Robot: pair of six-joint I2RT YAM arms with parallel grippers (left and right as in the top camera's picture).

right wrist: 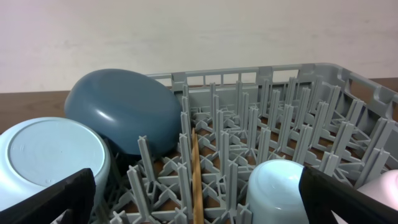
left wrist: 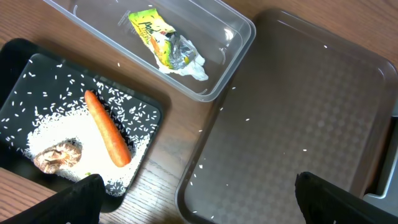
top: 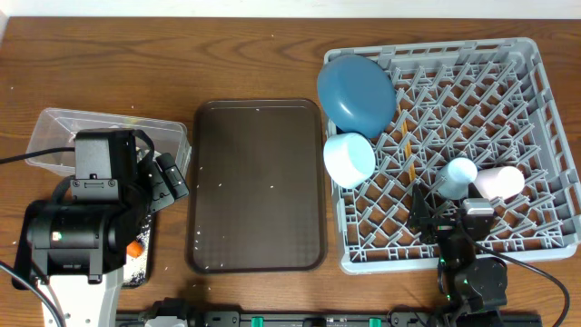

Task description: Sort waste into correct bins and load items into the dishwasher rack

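Note:
The grey rack [top: 545, 82] holds the blue bowl [top: 356, 91], white bowl [top: 349, 159], light-blue cup [top: 458, 173], pink cup [top: 501, 182] and chopsticks [top: 409, 154]. My right gripper [right wrist: 199, 202] is open and empty above the rack's front, with the chopsticks [right wrist: 196, 180] between its fingers and the light-blue cup [right wrist: 277, 186] to the right. The clear tub [left wrist: 239, 28] holds the wrapper with tissue [left wrist: 165, 46]. The black tray [left wrist: 18, 56] holds the carrot [left wrist: 107, 129], brown lump [left wrist: 57, 155] and rice [left wrist: 50, 134]. My left gripper [left wrist: 199, 205] is open and empty above the table.
The dark brown serving tray [top: 257, 182] lies in the middle between the bins and the rack, with a few loose rice grains on it. In the left wrist view its corner [left wrist: 298, 106] sits between my fingers. A few grains lie on the wooden table.

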